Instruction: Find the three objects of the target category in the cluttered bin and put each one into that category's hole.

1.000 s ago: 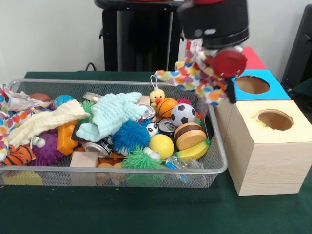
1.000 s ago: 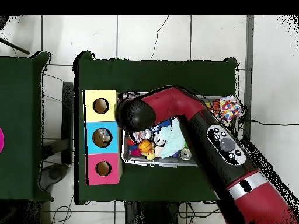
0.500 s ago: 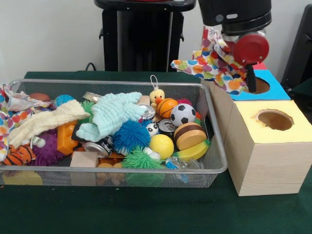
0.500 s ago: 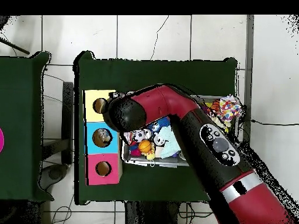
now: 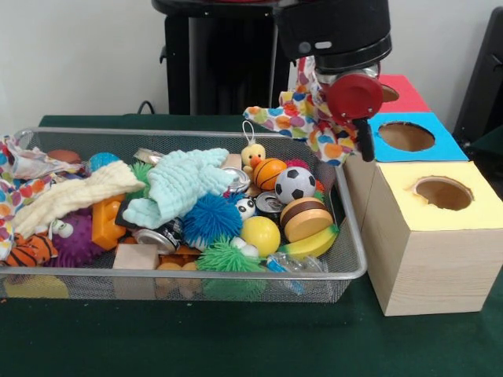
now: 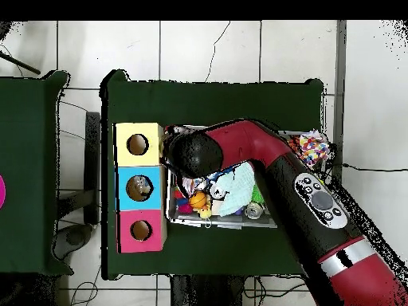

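Gripper [image 5: 355, 118]: hung above the bin's far right corner, beside the boxes; jaws partly hidden behind cloth and red disc, closed on the cloth.
Patterned cloth [image 5: 302, 118]: white with coloured dots, draped from the arm's end, clear of the bin contents, spread out to the picture's left of the red disc.
Wire bin [image 5: 196, 276]: sat on the green table [image 5: 236, 345], packed with toys.
Bin contents: pale green washcloth [image 5: 185, 182] on top near the middle; soccer ball [image 5: 295, 184] and small basketball [image 5: 269, 173] side by side toward the right; yellow duck [image 5: 252, 156] behind them; blue spiky ball [image 5: 212, 218] and yellow ball [image 5: 260, 235] nearer the front.
Second patterned cloth [image 5: 17, 184]: lay over the bin's left end.
Boxes: yellow box [image 5: 428, 236] nearest, blue box [image 5: 409, 137] behind it, red box [image 5: 401, 93] farthest, each with a round hole on top.
Overhead: arm [image 6: 263, 171] crossed the bin, its black end just beside the yellow box's edge.
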You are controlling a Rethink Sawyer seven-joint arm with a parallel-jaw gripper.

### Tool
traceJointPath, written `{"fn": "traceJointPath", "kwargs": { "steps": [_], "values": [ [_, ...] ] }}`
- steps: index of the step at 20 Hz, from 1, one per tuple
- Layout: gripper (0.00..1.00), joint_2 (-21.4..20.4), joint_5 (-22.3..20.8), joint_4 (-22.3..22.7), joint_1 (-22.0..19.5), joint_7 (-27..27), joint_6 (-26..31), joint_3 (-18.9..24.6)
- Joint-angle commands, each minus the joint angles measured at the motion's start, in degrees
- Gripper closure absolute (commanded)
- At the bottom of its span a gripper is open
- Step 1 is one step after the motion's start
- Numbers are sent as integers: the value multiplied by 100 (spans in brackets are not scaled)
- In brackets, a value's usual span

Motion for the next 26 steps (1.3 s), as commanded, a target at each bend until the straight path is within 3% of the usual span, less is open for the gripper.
{"fn": "traceJointPath", "kwargs": {
  "steps": [1,16,26],
  "values": [
    [100,169,-241,-45,-123,-372,615,-384],
    [100,374,-367,-179,-47,-125,444,-578],
    [100,254,-386,-194,-182,-462,632,-553]
  ]
}}
